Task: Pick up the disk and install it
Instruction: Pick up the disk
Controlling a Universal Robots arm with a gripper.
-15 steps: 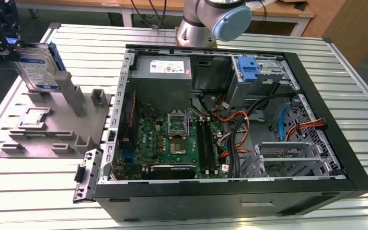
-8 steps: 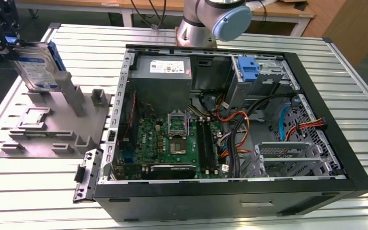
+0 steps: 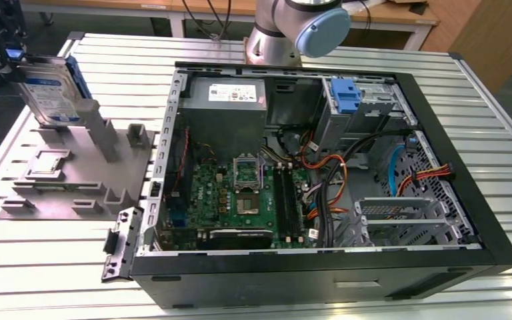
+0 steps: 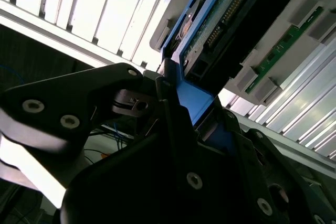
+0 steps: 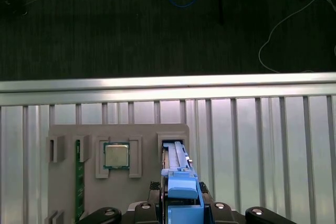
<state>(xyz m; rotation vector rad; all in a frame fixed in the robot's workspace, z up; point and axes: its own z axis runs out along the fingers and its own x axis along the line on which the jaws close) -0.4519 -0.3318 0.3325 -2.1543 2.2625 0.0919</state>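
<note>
Closed from above, the claw (image 3: 11, 56) grips the top edge of the disk (image 3: 50, 92) by its blue carrier frame; in both wrist views the fingers (image 4: 157, 90) press that frame from either side. The slatted metal table (image 3: 43, 280) carries everything. The open computer case (image 3: 327, 259) lies just beside the grey stand (image 3: 78, 173), on the exterior view's right of it. The disk stands upright at the stand's far end, its lower edge seemingly down in the stand's slot or barely out of it; I cannot tell which. A bare blue bracket (image 3: 345, 93) sits in the case's drive bay, well apart from the stand. A processor chip (image 5: 116, 156) rests in a stand pocket beside the disk's slot. By my judgement the pick-up is in hand: grasp made, lift not done. Freeing the disk calls for a straight pull along the slot, without tilting against the stand's posts.
</note>
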